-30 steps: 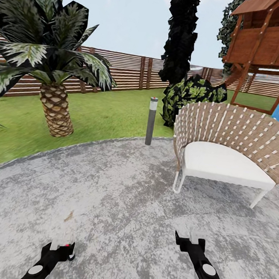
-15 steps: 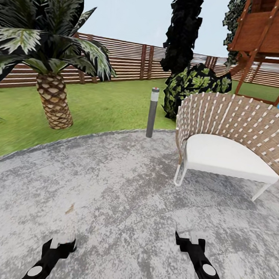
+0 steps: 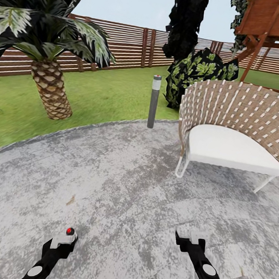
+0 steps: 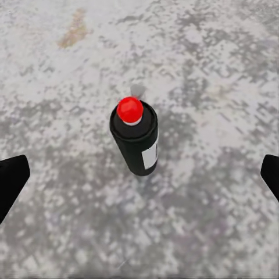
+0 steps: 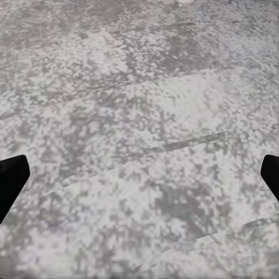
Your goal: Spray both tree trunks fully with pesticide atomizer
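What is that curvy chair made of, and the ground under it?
The chair looks like brown and white straps woven over a thin white frame, probably metal, with a soft-looking white seat cushion. The ground looks like rough grey stone or concrete paving, mottled and matte. It is a simulator render, so this is a guess from colour and pattern.

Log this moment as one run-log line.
stage: approach | target: pesticide atomizer upright on grey paving | left pincer open, above atomizer, not touching | right pincer open, empty | nearby: woven chair, palm
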{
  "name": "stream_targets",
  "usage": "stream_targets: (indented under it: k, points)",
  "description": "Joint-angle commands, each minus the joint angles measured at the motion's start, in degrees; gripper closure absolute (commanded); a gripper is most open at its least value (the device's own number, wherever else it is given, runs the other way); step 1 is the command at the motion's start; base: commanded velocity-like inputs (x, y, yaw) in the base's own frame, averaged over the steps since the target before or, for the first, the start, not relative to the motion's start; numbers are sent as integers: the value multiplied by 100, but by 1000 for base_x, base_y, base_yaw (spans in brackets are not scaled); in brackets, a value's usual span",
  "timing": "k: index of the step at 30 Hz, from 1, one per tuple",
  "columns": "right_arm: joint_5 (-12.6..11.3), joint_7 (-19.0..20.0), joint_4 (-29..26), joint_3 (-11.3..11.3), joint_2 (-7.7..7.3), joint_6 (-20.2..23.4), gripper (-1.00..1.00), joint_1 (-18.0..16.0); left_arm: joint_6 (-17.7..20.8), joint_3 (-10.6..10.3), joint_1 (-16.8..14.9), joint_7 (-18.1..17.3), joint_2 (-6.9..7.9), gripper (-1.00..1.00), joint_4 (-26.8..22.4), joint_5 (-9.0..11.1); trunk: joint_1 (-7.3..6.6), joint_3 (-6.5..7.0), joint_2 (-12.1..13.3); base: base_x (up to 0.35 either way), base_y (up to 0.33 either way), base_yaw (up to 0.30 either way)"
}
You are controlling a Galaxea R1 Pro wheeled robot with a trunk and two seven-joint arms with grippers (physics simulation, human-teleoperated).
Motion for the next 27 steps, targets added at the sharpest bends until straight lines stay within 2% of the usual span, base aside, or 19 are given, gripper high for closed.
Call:
stream_targets:
  k: [1,8,16,27]
  points:
    - [13,3,3,1,-1,-16,-100,-2,-18,-4,-3,7,0,-100,4,22,1,-33,-3,0,0,-25]
    - [13,3,3,1,-1,-16,-100,-2,-18,-4,-7,8,0,-100,4,27,19,-227,-13,0,0,-133]
    - [13,3,-5,10,1,-16,-100,-2,-18,-4,-11,7,5,-100,4,27,40,-409,-23,0,0,-18]
    - [13,3,-6,5,4,-16,-100,-2,-27,16,1,7,16,-100,-7,27,40,-410,-23,29,43,0]
